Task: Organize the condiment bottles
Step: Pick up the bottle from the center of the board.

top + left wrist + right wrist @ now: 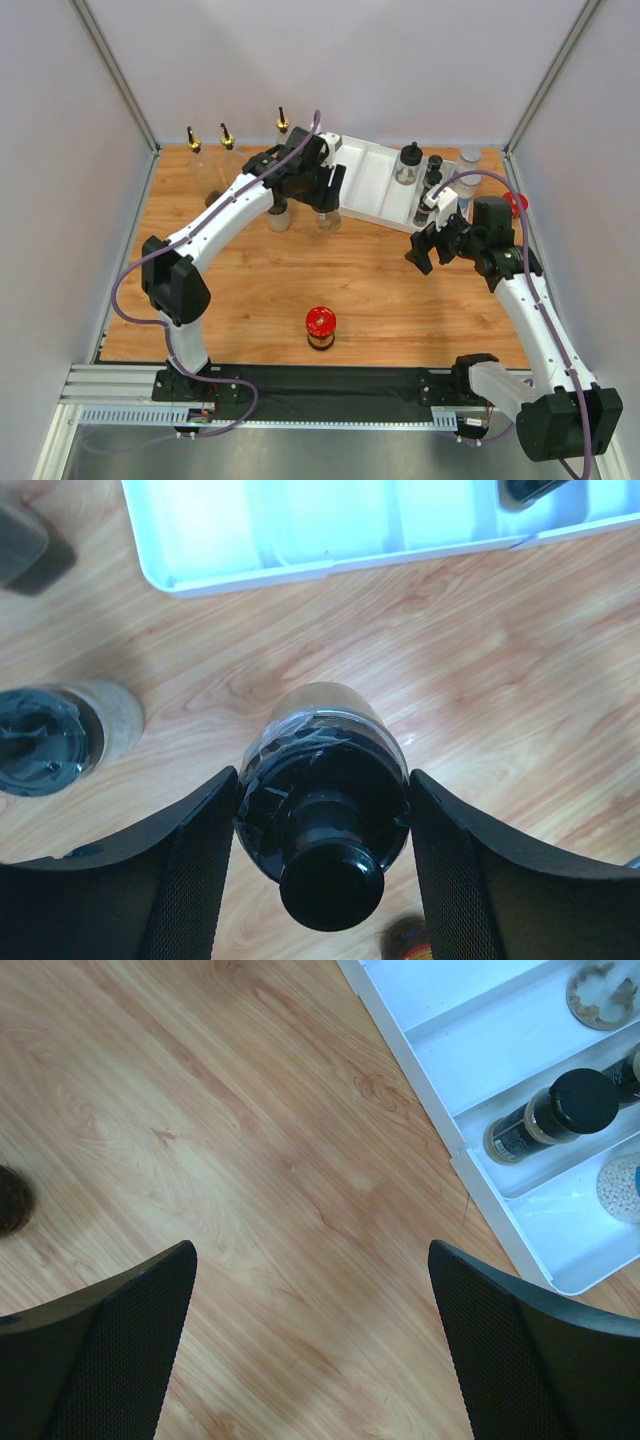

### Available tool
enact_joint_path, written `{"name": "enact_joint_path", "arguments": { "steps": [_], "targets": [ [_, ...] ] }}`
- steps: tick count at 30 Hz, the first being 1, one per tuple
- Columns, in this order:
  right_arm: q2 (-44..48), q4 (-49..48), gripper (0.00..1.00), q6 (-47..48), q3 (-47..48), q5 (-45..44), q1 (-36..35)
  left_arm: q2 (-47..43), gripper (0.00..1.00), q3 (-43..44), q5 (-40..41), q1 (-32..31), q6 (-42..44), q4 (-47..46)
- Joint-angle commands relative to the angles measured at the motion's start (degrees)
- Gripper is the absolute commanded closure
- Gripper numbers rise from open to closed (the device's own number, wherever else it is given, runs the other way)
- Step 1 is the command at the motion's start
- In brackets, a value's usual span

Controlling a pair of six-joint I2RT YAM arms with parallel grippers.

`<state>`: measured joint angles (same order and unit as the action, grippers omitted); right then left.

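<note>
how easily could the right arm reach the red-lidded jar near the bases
Probably yes: the right end effector is open, and only bare table lies between it and the red-lidded jar.

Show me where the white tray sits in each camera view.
Top external: white tray, upper middle, right of centre.
Left wrist: along the top edge, above the gripped black-capped bottle.
Right wrist: upper right corner.
Shared landmark: the wooden tabletop bordering it.

From above, my left gripper (328,195) covers most of the black-capped bottle (328,221) it clamps. A red-lidded jar (516,202) sits half-hidden behind my right arm (530,290). On the right wrist camera, the left edge cuts off a dark thing (12,1198) that I can't identify.
</note>
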<state>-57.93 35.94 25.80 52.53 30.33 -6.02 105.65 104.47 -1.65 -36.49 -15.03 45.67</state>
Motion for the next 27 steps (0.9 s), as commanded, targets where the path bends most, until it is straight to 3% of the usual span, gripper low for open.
{"name": "enact_joint_path", "arguments": {
  "steps": [1,18,27],
  "targets": [
    [0.8,-2.2,0.00,0.3,0.6,-0.8,0.3,0.0,0.94,6.0,-3.7,-0.2,1.7,0.8],
    [1.1,-2.1,0.00,0.2,0.7,-0.8,0.3,12.8,0.94,25.9,-9.9,-1.2,0.7,2.9],
    [0.7,-2.1,0.00,0.0,0.9,-1.3,0.2,18.9,0.94,30.3,-13.4,-1.5,-7.1,-6.2]
  ]
}}
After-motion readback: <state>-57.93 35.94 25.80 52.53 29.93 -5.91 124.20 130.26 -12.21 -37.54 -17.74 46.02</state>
